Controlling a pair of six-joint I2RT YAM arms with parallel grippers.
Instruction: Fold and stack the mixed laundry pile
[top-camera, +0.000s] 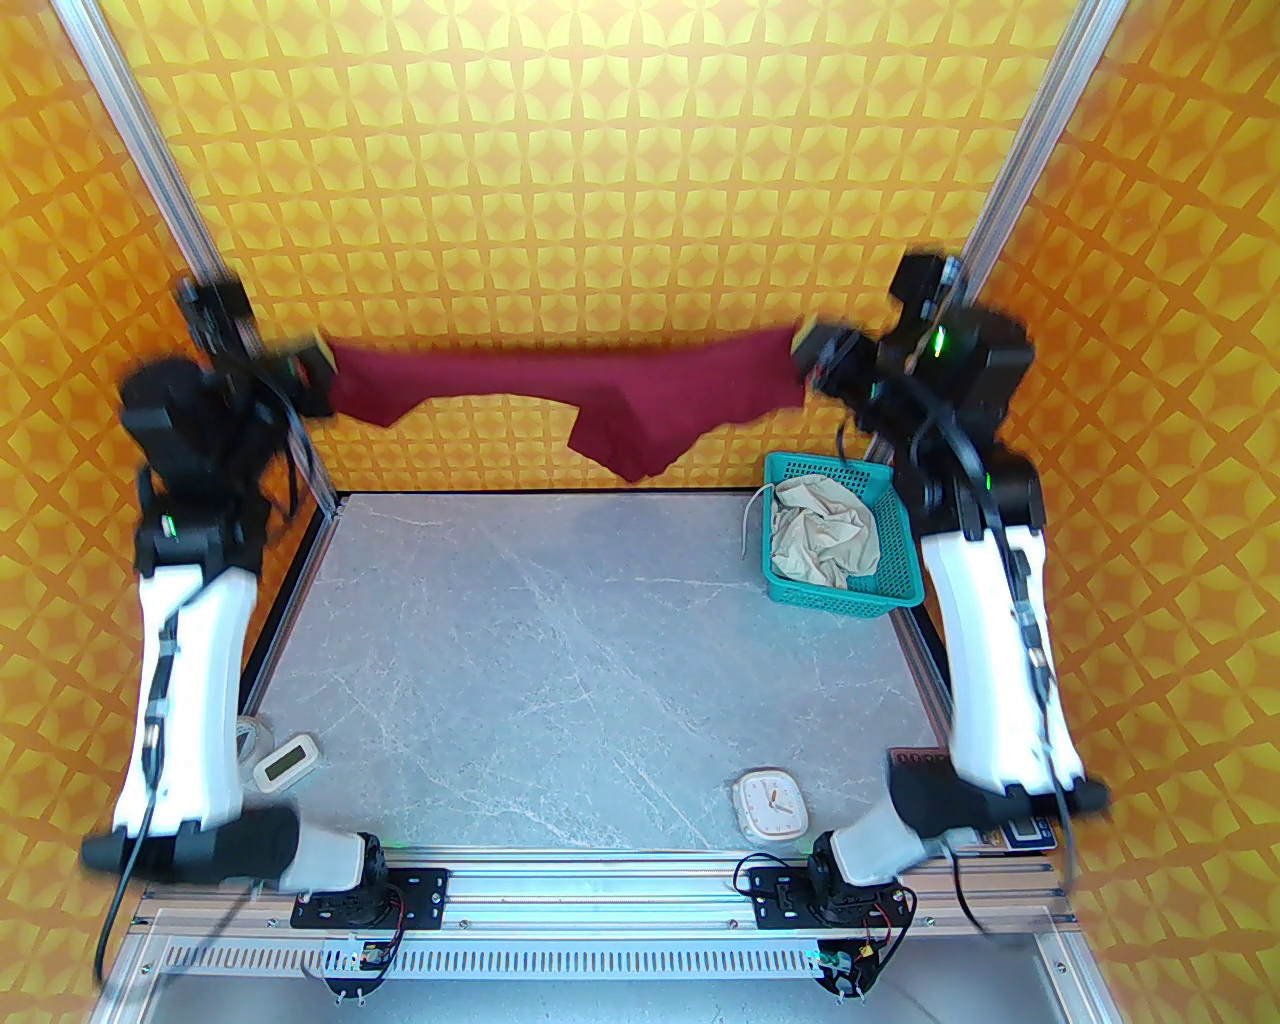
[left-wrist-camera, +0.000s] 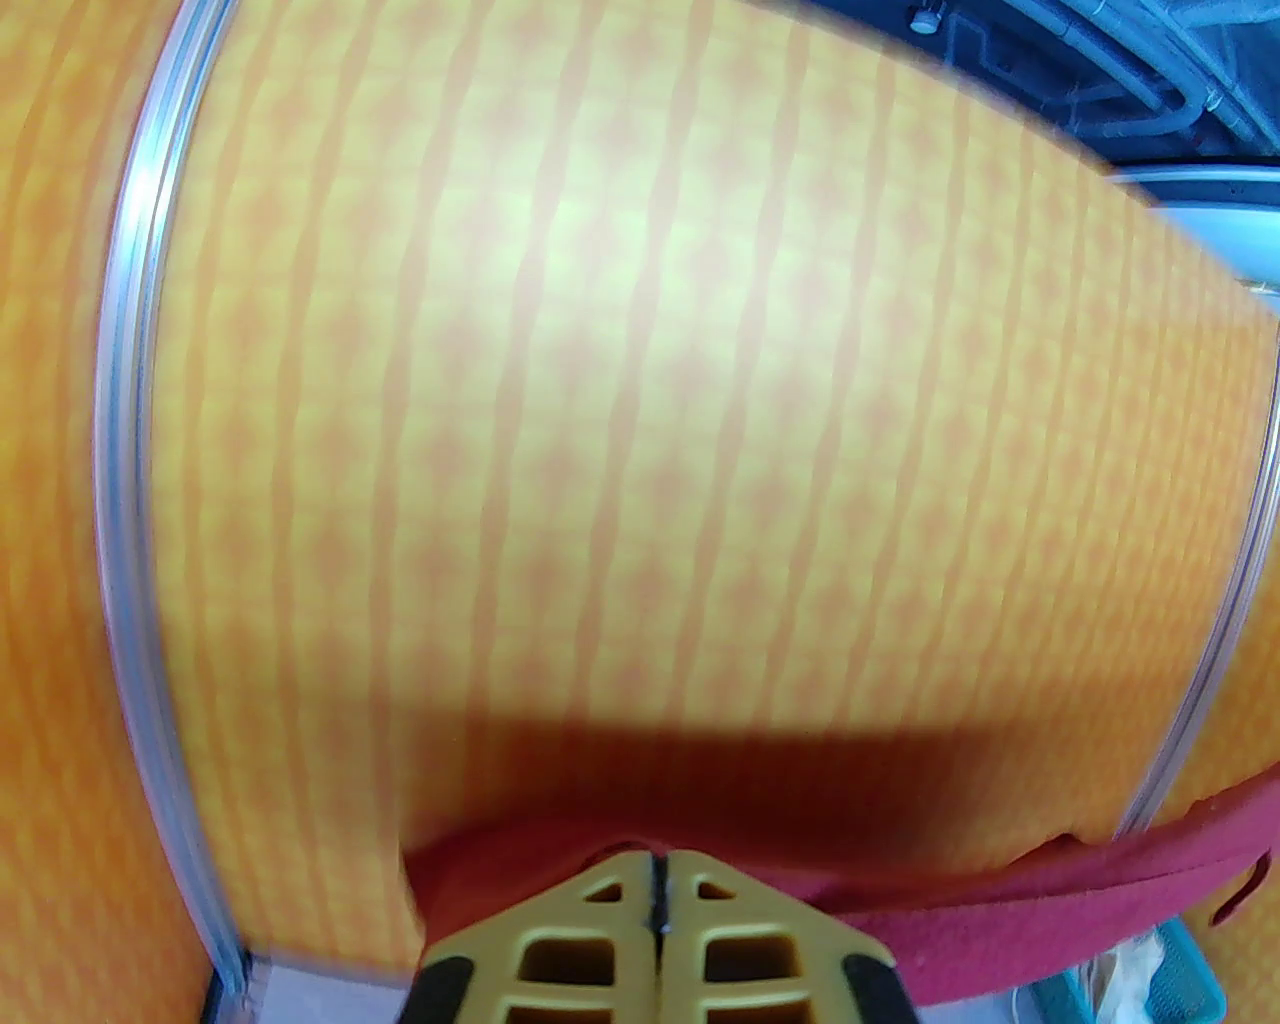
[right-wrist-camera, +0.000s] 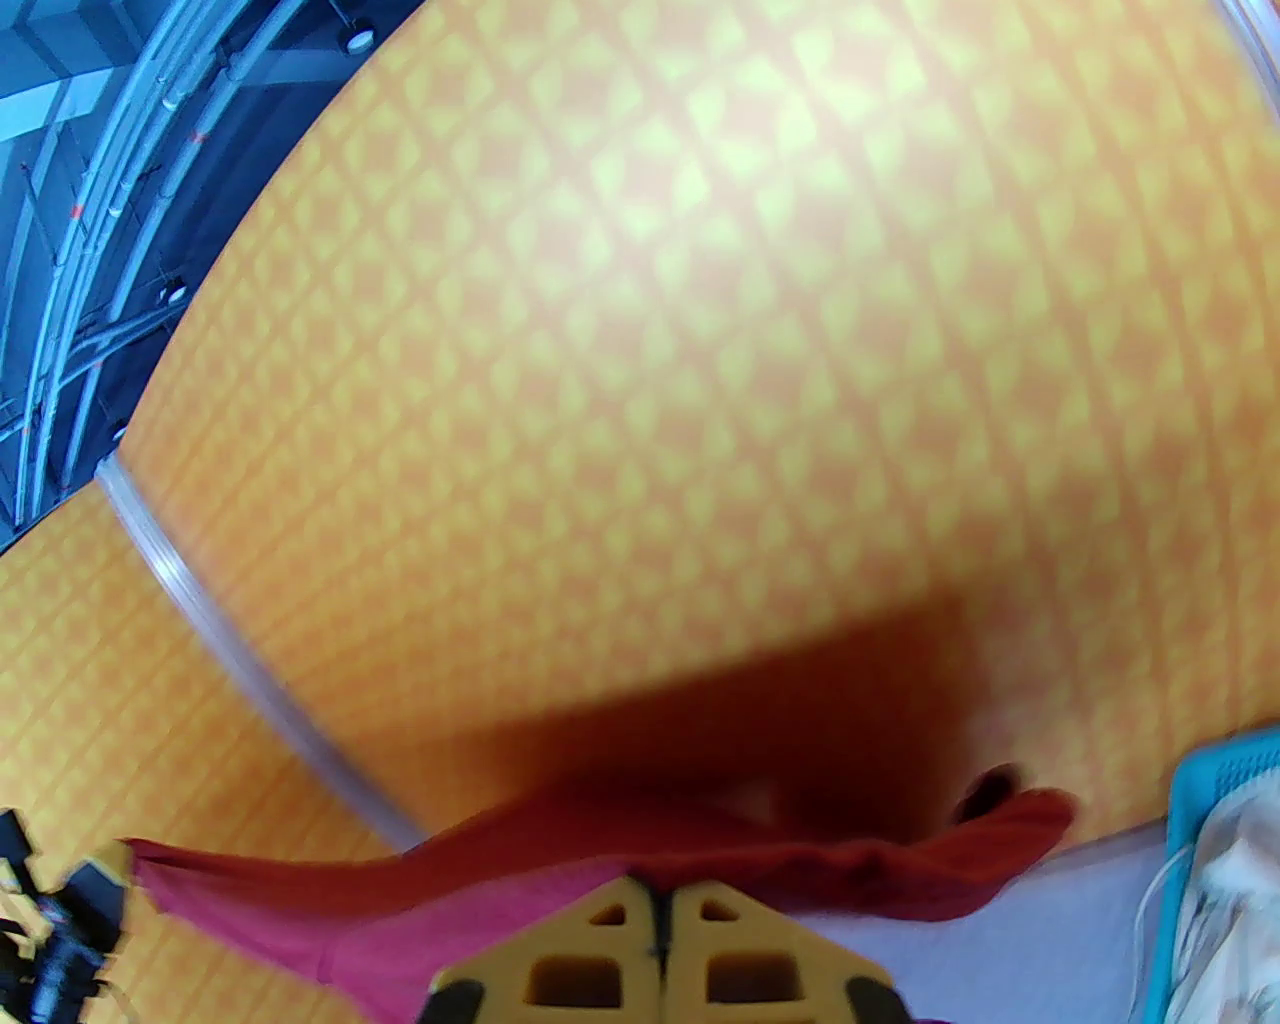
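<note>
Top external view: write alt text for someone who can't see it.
A dark maroon shirt hangs stretched in the air above the far edge of the grey table, the left arm's fingers shut on one end and the right arm's fingers on the other. Cream shorts lie crumpled in a teal basket at the table's far right.

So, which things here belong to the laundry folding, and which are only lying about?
Job: dark maroon fabric shirt, held by left pincer and right pincer; crumpled cream-beige cloth shorts.
Lying about: teal plastic mesh basket; white square clock; small white rectangular gadget.
</note>
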